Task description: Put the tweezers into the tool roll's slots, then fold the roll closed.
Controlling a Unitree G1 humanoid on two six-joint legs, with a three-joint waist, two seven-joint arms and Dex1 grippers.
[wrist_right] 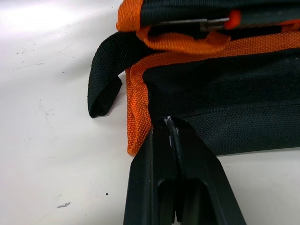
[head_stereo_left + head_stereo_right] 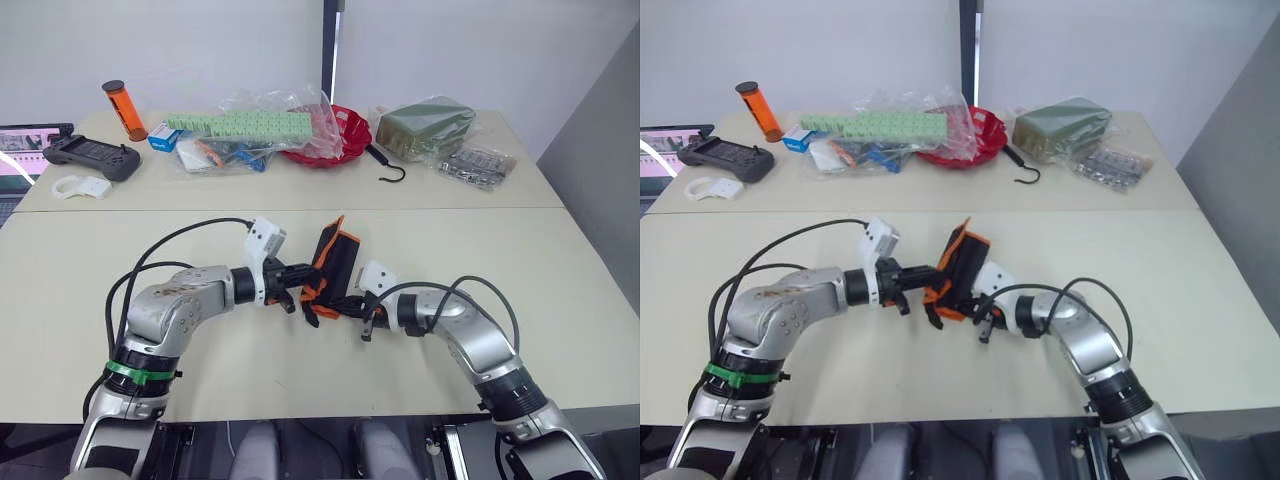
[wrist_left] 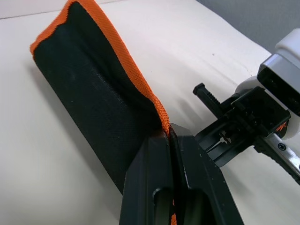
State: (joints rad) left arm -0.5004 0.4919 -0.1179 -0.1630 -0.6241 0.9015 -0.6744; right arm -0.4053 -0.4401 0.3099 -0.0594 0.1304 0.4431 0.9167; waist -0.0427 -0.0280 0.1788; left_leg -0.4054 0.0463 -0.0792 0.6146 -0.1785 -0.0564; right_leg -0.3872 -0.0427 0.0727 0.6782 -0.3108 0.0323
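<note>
Pinching tool roll point(image 2: 336, 262) both sides: left hand point(image 3: 171, 140) on orange edge, right hand point(image 1: 169, 125) on black fabric; tweezer tip in right wrist view.

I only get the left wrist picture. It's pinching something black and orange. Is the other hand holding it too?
Observer: Yes. The right gripper is shut on the tool roll too, on its black fabric.
Operator: Is the roll lying flat?
Observer: No, one flap stands tilted up off the table, between the left gripper and the right one.
Operator: What's behind it?
Observer: A black hook lies on the far table, beside a red bowl.
Operator: Any toys?
Observer: A black game controller sits far left.
</note>
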